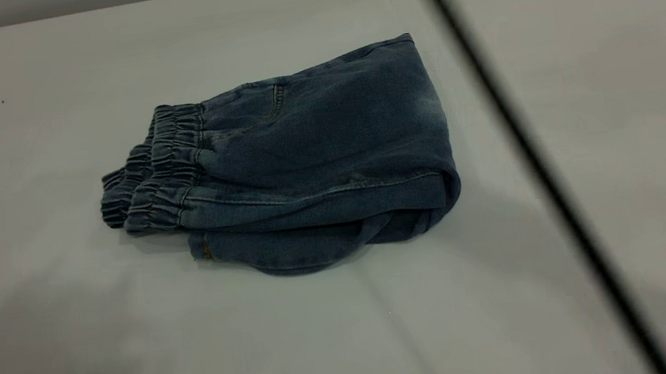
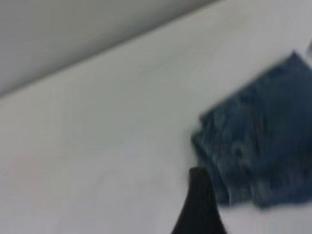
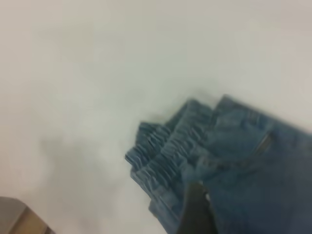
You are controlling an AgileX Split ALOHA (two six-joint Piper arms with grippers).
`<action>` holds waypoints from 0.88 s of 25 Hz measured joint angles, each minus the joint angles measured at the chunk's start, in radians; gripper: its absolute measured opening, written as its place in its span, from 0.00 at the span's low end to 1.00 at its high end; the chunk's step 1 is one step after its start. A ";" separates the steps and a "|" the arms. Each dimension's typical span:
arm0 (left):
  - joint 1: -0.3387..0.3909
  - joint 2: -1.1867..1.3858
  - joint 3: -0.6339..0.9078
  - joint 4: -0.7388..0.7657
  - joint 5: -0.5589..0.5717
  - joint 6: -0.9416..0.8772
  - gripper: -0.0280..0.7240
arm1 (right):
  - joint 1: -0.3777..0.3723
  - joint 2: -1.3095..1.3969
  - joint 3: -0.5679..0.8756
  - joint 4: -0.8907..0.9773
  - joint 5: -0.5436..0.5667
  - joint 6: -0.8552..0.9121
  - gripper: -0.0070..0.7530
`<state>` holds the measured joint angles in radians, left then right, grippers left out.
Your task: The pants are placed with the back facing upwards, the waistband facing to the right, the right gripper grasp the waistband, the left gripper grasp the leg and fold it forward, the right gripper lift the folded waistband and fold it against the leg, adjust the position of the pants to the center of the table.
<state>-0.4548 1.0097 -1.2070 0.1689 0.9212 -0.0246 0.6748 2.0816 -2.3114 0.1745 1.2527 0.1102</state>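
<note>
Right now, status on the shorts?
Shorts folded, waistband stacked at left. Neither gripper touching them, jaws unclear. Table otherwise bare.

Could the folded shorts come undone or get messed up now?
Maybe. The pants lie folded, but a bottom layer bulges out under the front edge, so a push to center them could slide the layers apart. The right tool's finger is high above the table; it might snag the ruffles and reopen the fold.
</note>
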 joint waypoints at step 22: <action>0.000 -0.432 0.359 -0.076 0.252 0.006 0.72 | 0.000 -0.993 1.151 -0.054 0.006 -0.052 0.61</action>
<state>-0.4548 0.5776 -0.8479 0.0928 1.1729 -0.0189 0.6748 1.0882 -1.1602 0.1202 1.2584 0.0579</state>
